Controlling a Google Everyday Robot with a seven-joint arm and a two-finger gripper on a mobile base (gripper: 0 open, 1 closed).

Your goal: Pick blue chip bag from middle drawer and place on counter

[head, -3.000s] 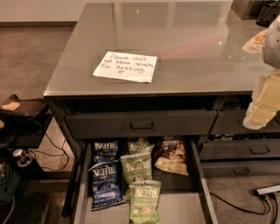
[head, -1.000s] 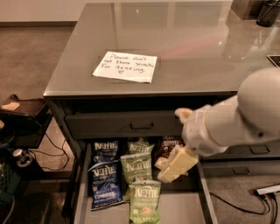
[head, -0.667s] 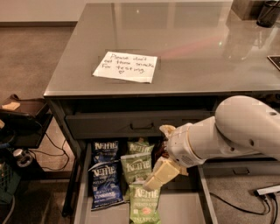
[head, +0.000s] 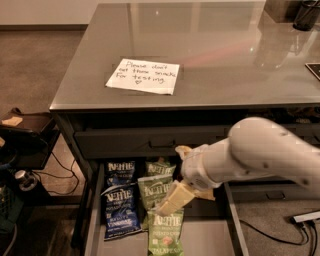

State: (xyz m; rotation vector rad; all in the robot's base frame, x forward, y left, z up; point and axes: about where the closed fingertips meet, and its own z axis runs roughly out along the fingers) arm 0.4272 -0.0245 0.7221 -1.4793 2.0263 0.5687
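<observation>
The blue chip bag [head: 120, 210], dark blue with a lighter band reading "VINEGAR", lies flat at the left of the open middle drawer [head: 212, 240]. A plainer dark blue Kettle bag [head: 120, 172] lies just behind it. Green Kettle bags [head: 156, 189] [head: 166, 232] lie down the drawer's middle. My gripper [head: 171, 201] hangs over the green bags, reaching down-left from the white arm [head: 250, 157], a little to the right of the blue chip bag and not touching it. The grey counter [head: 235, 55] above carries the handwritten note [head: 143, 76].
The shallower drawer front with a bar handle [head: 160, 142] sits shut above the open drawer. Dark objects [head: 305, 14] stand at the counter's back right. A low black shelf [head: 25, 135] and cables lie at the left, a power strip [head: 306, 217] at the right.
The arm came in from the right edge, dropped in front of the drawers and moved left; the gripper now hangs over the green bags. A brown bag at the drawer's right is now hidden.
</observation>
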